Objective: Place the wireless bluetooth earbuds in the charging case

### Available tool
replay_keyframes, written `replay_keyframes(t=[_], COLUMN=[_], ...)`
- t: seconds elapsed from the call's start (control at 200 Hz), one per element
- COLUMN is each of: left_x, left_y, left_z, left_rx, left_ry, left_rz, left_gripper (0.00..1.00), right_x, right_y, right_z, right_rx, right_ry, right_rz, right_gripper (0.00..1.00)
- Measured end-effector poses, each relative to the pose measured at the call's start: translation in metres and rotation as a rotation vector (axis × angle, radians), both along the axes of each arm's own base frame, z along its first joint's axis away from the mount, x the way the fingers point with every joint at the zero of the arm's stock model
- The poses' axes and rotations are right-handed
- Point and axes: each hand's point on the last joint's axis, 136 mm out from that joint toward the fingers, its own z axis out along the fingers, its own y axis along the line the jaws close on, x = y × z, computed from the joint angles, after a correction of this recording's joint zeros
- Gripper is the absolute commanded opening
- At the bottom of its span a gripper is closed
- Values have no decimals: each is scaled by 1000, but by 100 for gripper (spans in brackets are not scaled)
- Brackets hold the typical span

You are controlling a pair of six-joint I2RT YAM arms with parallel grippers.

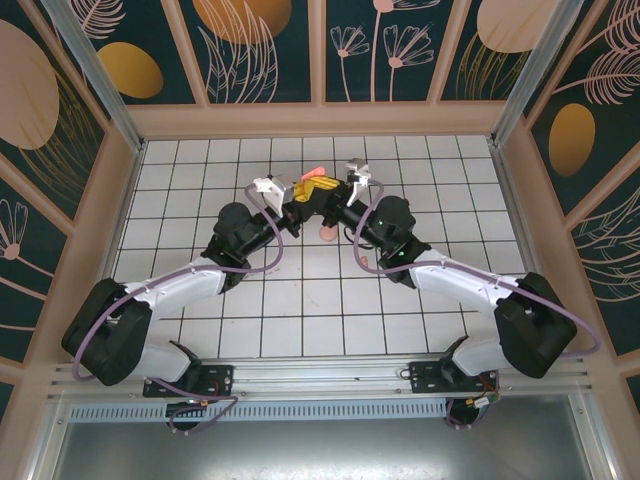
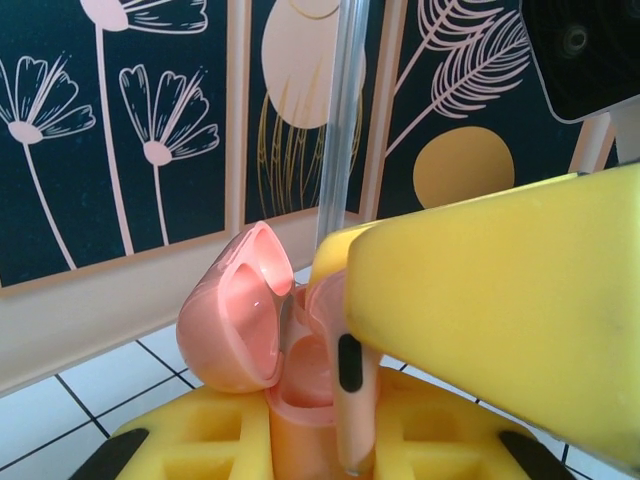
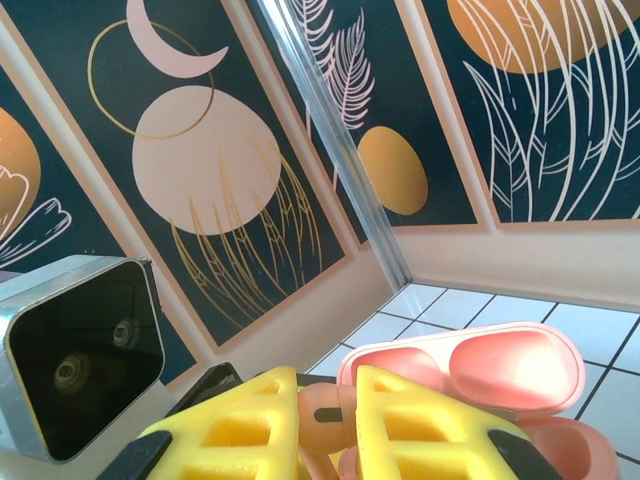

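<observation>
Top external: tiled tbl [image 1: 300, 312], floral walls [image 1: 255, 55]

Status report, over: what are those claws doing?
Left gripper shut on open charging case. Right gripper shut on pale earbud, stem down at the case. Nothing seen blocking.

surface: white tiled table [image 1: 300, 320] | lying on it: flat round pink disc [image 1: 327, 232], coral earbud [image 1: 365, 263] near

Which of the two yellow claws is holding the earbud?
The right gripper: its yellow fingers pinch a pale pink earbud at the mouth of the open pink case. The left gripper grips that case instead.
</observation>
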Motion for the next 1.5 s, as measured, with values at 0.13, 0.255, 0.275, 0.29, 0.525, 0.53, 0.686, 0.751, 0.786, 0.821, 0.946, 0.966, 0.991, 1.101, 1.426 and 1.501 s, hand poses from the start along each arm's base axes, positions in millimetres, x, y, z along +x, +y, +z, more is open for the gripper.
replay_keyframes(t=[0.13,0.255,0.275,0.29,0.525,0.53,0.686,0.751,0.786,0.821,0.946,0.966,0.991,1.101,1.426,1.501], left_x=[-4,-8,-9,-10,-15,-16,-17,-17,-17,-17,-16,-16,-16,-16,-16,-16], left_y=[-1,-2,-2,-2,-2,-2,-1,-1,-1,-1,-1,-1,-2,-2,-3,-3], left_z=[5,11,12,13,23,24,26,25,25,24,21,21,21,20,27,27], left_rx=[-7,-13,-15,-14,-16,-16,-7,1,5,8,19,20,20,23,17,17], left_ry=[-14,-32,-36,-39,-88,-89,-111,-115,-115,-113,-110,-109,-108,-108,-117,-117], left_rz=[-15,-31,-34,-35,-44,-44,-43,-42,-42,-42,-41,-41,-41,-41,-44,-44], left_gripper=[0,0,0,0,0,0,0,0,0,0,0,0,0,0,0,0], right_x=[-6,-11,-12,-12,-18,-18,-19,-17,-16,-15,-13,-12,-12,-9,-9,-9], right_y=[-2,-5,-6,-6,-8,-8,-8,-10,-11,-12,-11,-10,-10,-10,-11,-11], right_z=[6,13,14,15,27,27,34,42,46,50,54,54,53,50,49,48], right_rx=[0,2,1,3,6,6,14,25,32,39,50,49,48,44,42,40], right_ry=[-4,-5,-5,-6,-25,-26,-38,-52,-60,-68,-72,-71,-70,-64,-64,-61], right_rz=[18,39,42,43,83,83,96,90,86,84,84,84,83,80,77,77], right_gripper=[16,16,16,16,16,15,15,14,14,14,13,13,13,13,13,13])
